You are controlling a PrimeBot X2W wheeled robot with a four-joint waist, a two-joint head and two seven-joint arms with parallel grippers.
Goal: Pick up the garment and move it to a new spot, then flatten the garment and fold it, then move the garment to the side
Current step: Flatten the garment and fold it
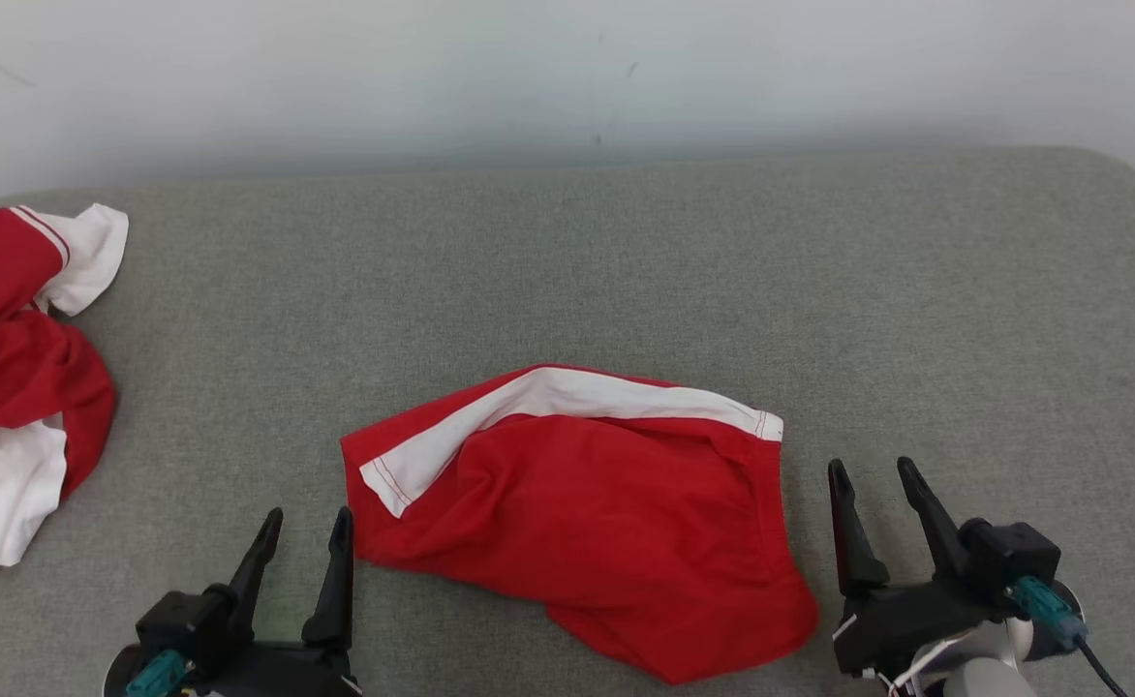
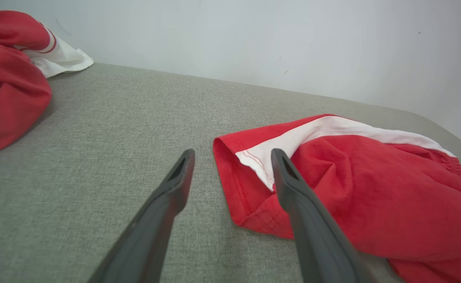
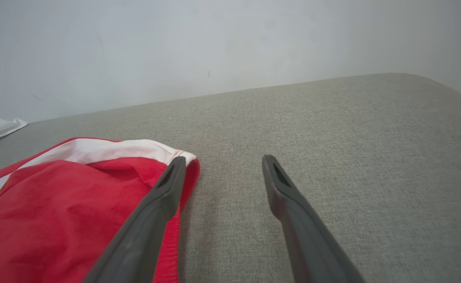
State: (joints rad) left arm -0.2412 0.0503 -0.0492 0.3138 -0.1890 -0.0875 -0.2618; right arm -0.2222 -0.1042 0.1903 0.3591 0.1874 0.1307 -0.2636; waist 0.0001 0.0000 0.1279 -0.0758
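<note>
A plain pale wall [image 1: 567, 68] stands behind a grey cloth-covered surface [image 1: 567, 261] that spans the head view. The garment [image 1: 606, 523], red with a white band [image 1: 567, 397] along its far edge, lies crumpled at the near middle of that surface, neither flattened nor folded. A separate heap of red and white clothing [image 1: 6, 387] sits well apart at the far left. The left gripper [image 1: 308, 523] and the right gripper [image 1: 873, 474] flank the garment, both with fingers spread wide and nothing between them. The garment's long axis runs across, from one gripper toward the other. Its left corner lies just beside the left gripper's inner finger, and its right hem stands a little off the right gripper. Judged from this, the left arm is marginally nearer, and each gripper needs only a short inward reach to take an end.
</note>
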